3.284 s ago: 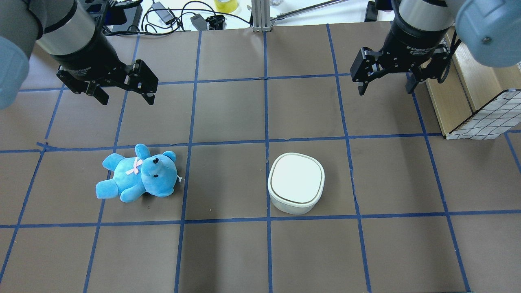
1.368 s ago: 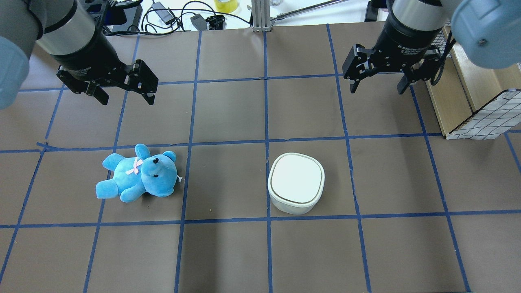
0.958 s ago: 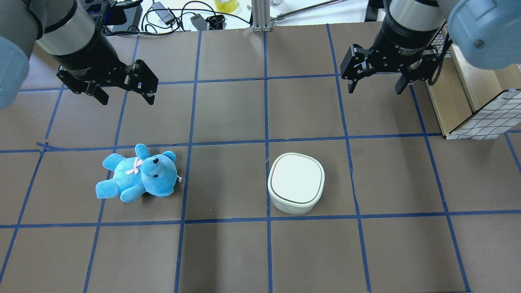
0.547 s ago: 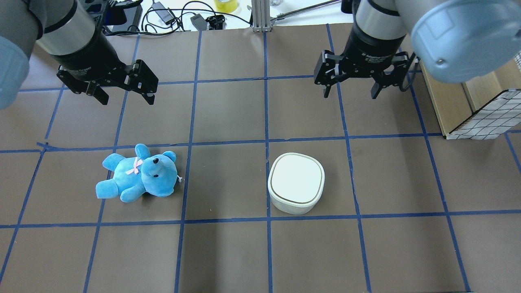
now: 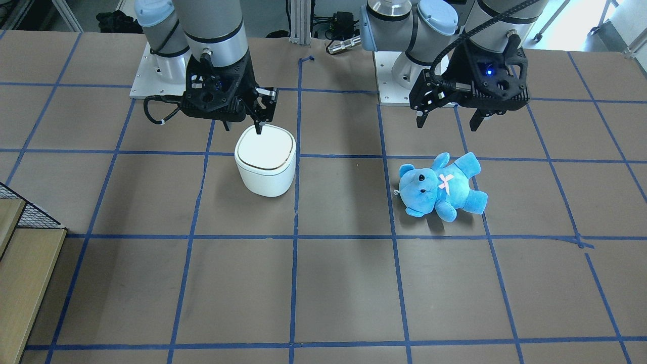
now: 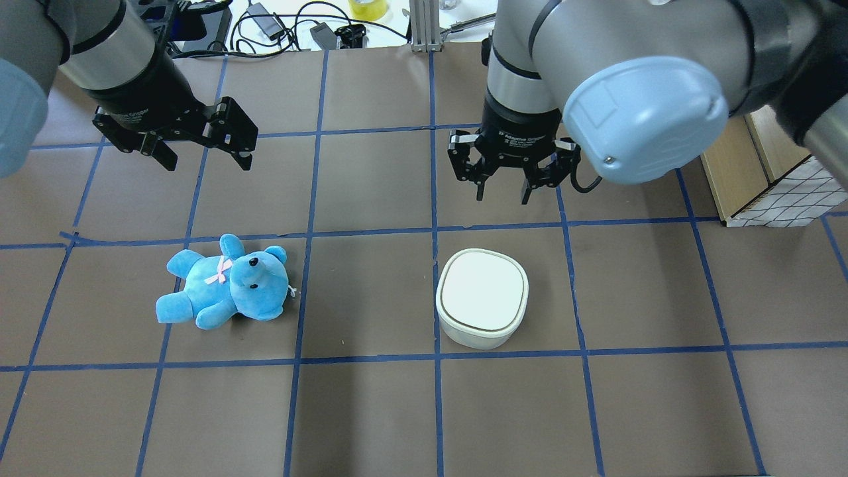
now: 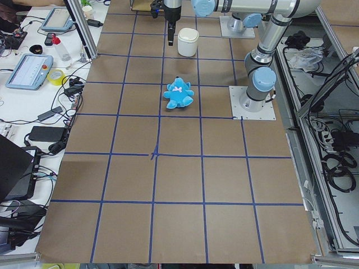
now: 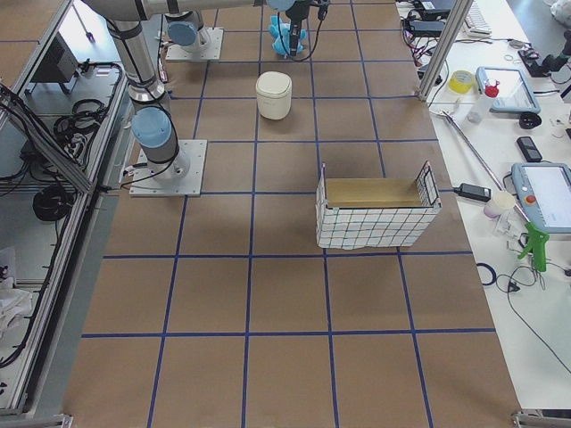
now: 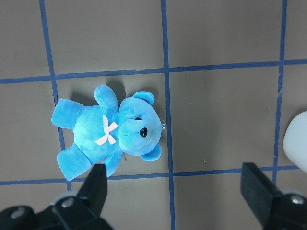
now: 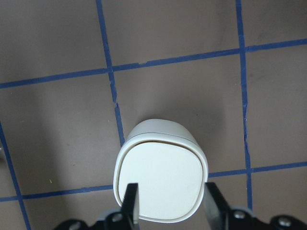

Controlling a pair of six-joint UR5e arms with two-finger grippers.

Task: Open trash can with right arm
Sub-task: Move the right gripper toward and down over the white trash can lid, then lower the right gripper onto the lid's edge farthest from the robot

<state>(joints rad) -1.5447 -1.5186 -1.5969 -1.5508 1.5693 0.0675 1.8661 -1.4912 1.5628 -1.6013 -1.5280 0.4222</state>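
While the left gripper (image 6: 209,164) hangs above the table (image 6: 371,411) at the far left, its jaws stand wide apart with nothing between them; the wrist view shows both fingers (image 9: 96,187) spread to either side of brown paper, with the teddy just beyond them. Below it and a little nearer the robot lies the teddy (image 6: 225,285), blue, on its back, a pink bow on its chest, head pointing toward the bin. It lies across a blue tape line, well apart from either gripper.

Right of the teddy, past two grid lines, the bin (image 6: 482,295) stands upright inside a single square, near that square's left tape line. Its white lid lies flat and shut, ringed by a thin dark line.

Over the bin hangs the right gripper (image 6: 501,197), pointing straight down, jaws parted but far narrower than the left's, holding nothing. From its wrist camera the two fingers (image 10: 132,203) frame the near part of the lid. From the front camera one fingertip (image 5: 259,129) overlaps the lid's robot-side edge; whether it touches cannot be told. A thin black cable (image 5: 156,114) loops off this gripper's side.

Farthest right, a crate (image 6: 775,192) with mesh sides sits at the table's edge.
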